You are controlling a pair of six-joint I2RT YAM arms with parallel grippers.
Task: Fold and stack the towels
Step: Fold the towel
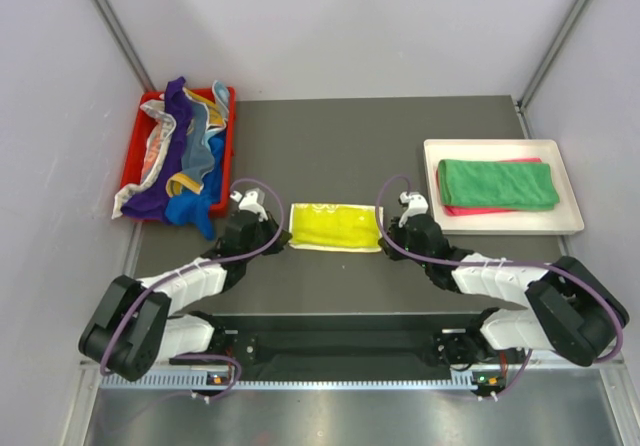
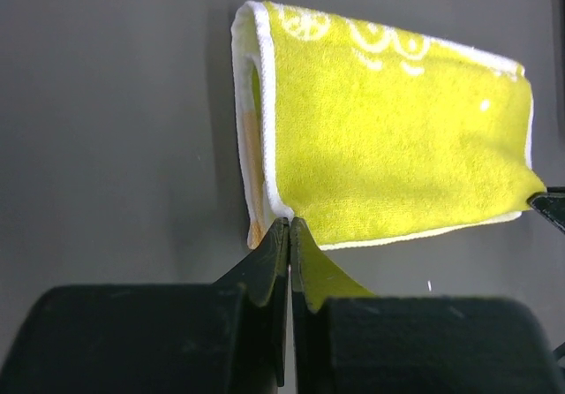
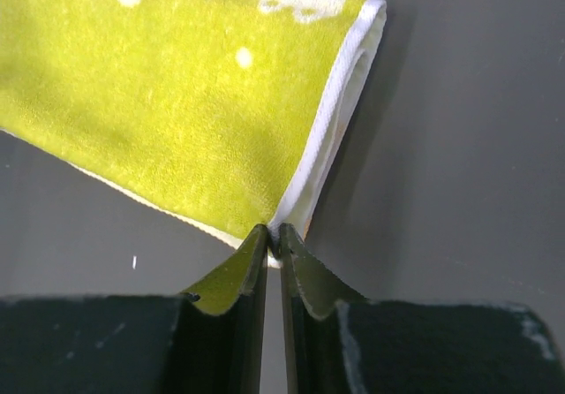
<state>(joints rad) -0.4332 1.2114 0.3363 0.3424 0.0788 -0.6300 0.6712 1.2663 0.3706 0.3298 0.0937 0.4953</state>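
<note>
Dark grey table (image 1: 330,136), pale walls around. My left pincer (image 2: 289,226) pinched tight on near left corner of yellow-green towel (image 1: 336,226); my right pincer (image 3: 272,232) likewise clamped on its near right corner. Towel folded to long strip, lying flat at table centre between both arms. Far left: red bin (image 1: 226,106) heaped with mixed towels (image 1: 185,151). Far right: white tray (image 1: 500,226) carrying folded green towel (image 1: 498,181) stacked on pink towel (image 1: 465,209).
</note>
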